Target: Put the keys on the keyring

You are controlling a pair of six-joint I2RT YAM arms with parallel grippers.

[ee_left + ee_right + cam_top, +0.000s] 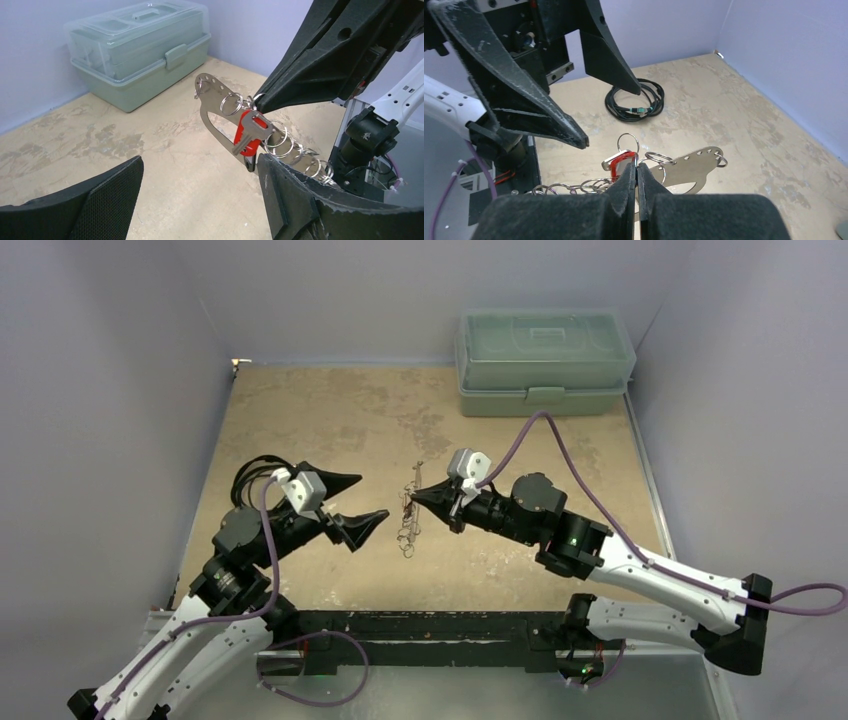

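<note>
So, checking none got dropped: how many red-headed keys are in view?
1. The small silver key with a red plastic head sits among the wire rings of the flat silver metal keyring, pinched by the right gripper. Another could hide behind the rings.

This is a robot lab's test cell. Plain lilac panels (100, 390) box in a scuffed tan tabletop (330, 430), with a green plastic toolbox (545, 360) and a coiled black cable (636, 102).

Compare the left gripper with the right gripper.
The left gripper stands open; the right gripper is shut. The left gripper holds nothing; the right gripper pinches the keyring. Both are black, two-fingered, and point toward each other.
</note>
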